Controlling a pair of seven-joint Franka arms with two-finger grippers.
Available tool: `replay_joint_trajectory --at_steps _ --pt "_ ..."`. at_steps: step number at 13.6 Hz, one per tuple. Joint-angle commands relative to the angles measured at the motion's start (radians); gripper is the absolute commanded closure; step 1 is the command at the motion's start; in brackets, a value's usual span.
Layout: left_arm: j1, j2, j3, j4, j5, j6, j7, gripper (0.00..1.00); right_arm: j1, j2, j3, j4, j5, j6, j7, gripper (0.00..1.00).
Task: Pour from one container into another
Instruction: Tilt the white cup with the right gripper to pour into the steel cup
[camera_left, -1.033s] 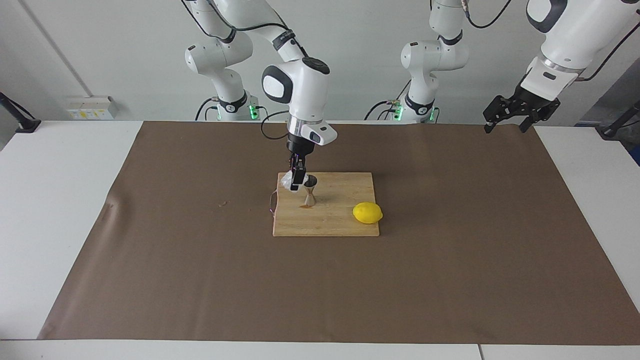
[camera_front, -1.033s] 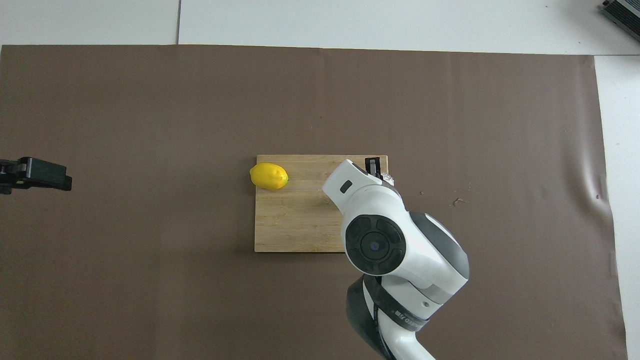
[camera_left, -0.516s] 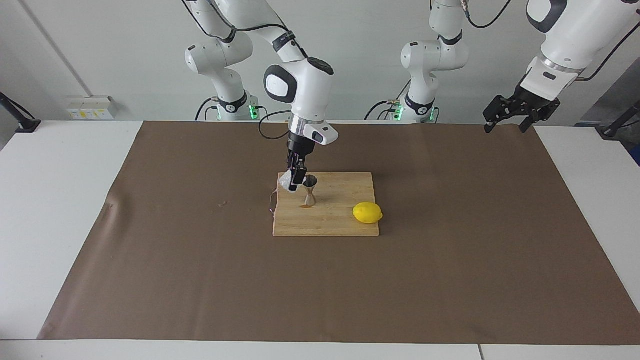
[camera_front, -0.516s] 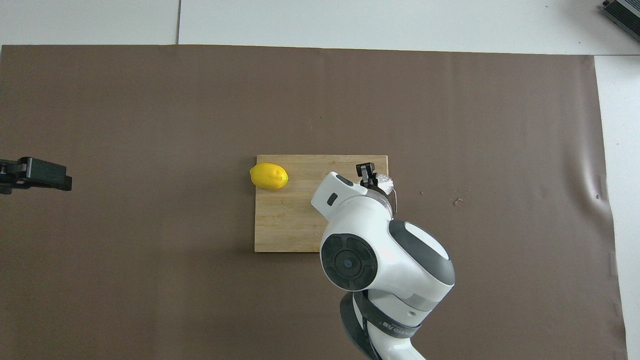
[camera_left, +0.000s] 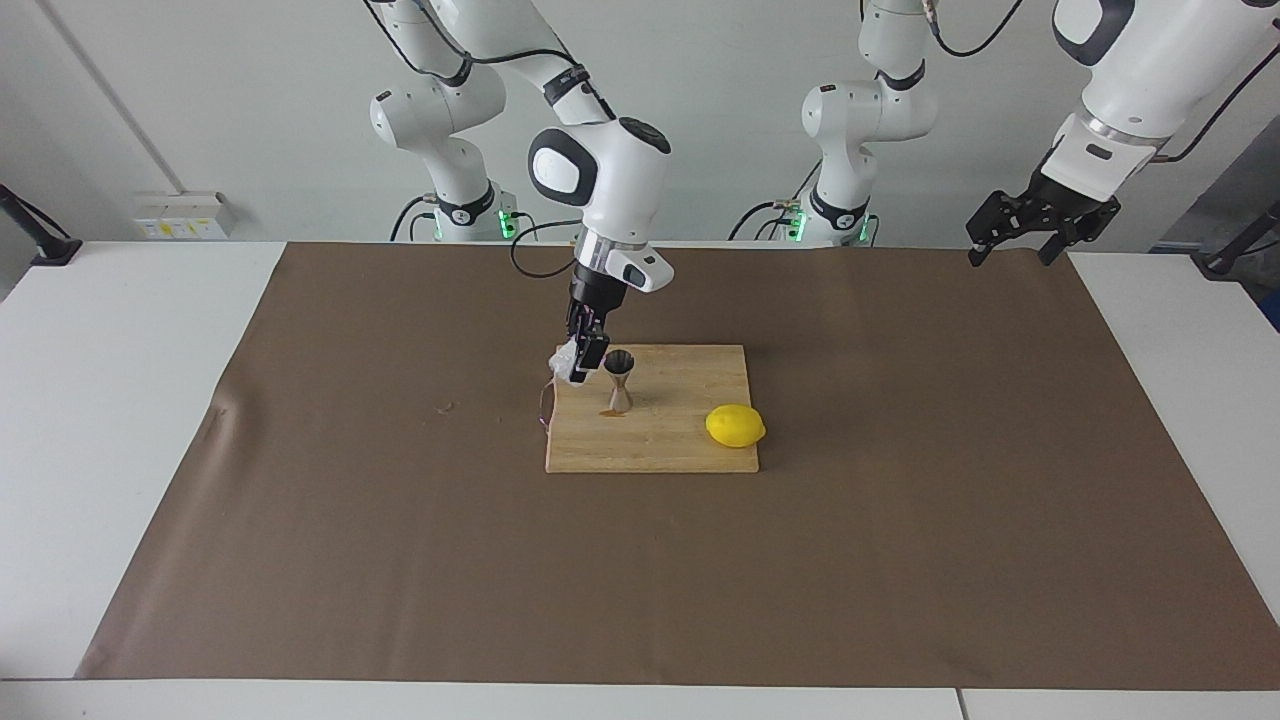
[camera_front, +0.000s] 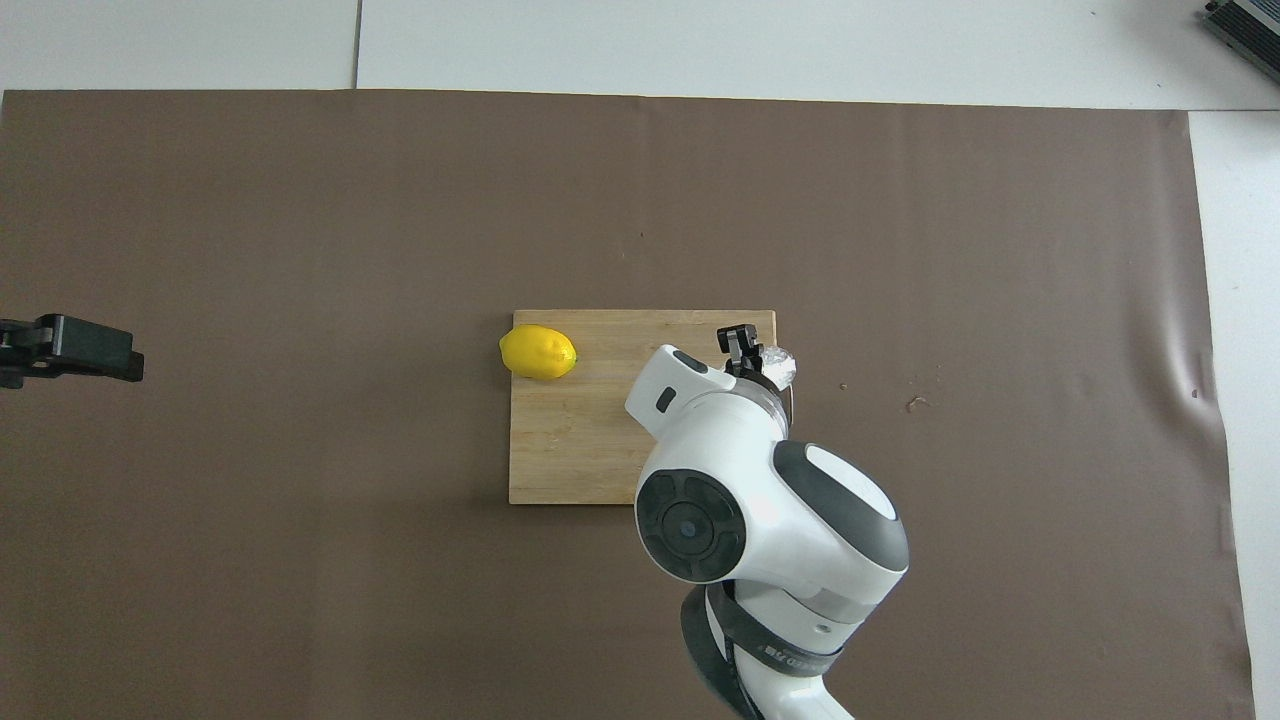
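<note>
Since the cup (camera_left: 568, 364) is thin crinkled plastic, I'd expect it to be very light and soft-walled: a hard squeeze should buckle it, so hold low on the wall or across the rim with light force. Right gripper (camera_left: 588, 356) is closed on it, up in the air over the board (camera_left: 680, 440) edge at the right arm's end, beside the jigger (camera_left: 619, 380) mouth. Jigger stands upright on the board; steel, stiff, narrow base, so probably easy to tip if bumped. Lemon (camera_left: 735, 426) sits at the board's corner toward the left arm's end. Left gripper (camera_left: 1014, 240) waits raised over the mat edge, fingers apart, nothing in them. Facing view shows cup height and the jigger; in the overhead view the arm hides the jigger, only a bit of cup (camera_front: 779, 366) shows beside the fingers (camera_front: 738, 342).
</note>
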Motion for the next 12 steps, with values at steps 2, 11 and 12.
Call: replay_joint_trajectory --at_steps 2,11,12 --pt "0.007 -0.015 -0.007 -0.007 0.016 -0.013 0.002 0.0 0.026 0.011 0.015 0.043 -0.043 -0.062 0.023 1.0" --pt "0.007 -0.015 -0.007 -0.007 0.016 -0.012 0.002 0.0 0.039 0.032 0.015 0.065 -0.09 -0.083 0.016 1.0" --pt "0.007 -0.015 -0.007 -0.007 0.016 -0.012 0.002 0.0 0.039 0.034 0.015 0.065 -0.092 -0.082 0.014 1.0"
